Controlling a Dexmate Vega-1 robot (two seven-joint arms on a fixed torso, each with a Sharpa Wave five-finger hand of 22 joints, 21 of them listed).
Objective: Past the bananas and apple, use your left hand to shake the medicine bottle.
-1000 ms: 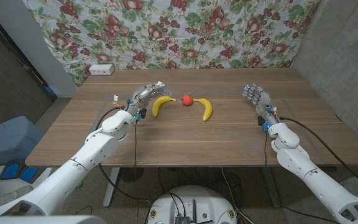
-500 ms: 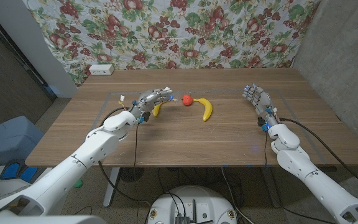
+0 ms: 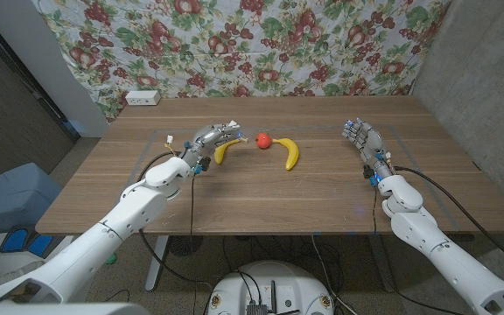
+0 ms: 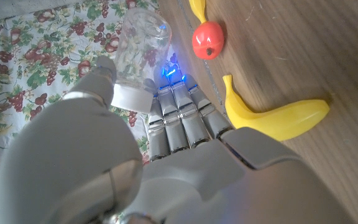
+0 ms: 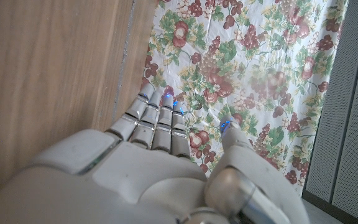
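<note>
Left robot hand (image 3: 212, 137) grips the clear medicine bottle (image 4: 138, 53) above the desk (image 3: 261, 197), at about 9 o'clock from the apple (image 3: 263, 140). Right robot hand (image 3: 362, 140) idle, fingers apart. Risk: hard shaking with this thumb-side hold could fling it onto the near banana (image 4: 278, 118).

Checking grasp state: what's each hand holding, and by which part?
Left hand holds the bottle by its white cap end, between thumb and fingers. Right hand holds nothing.

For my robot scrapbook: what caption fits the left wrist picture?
Left hand holds a clear medicine bottle above a banana and apple.
</note>
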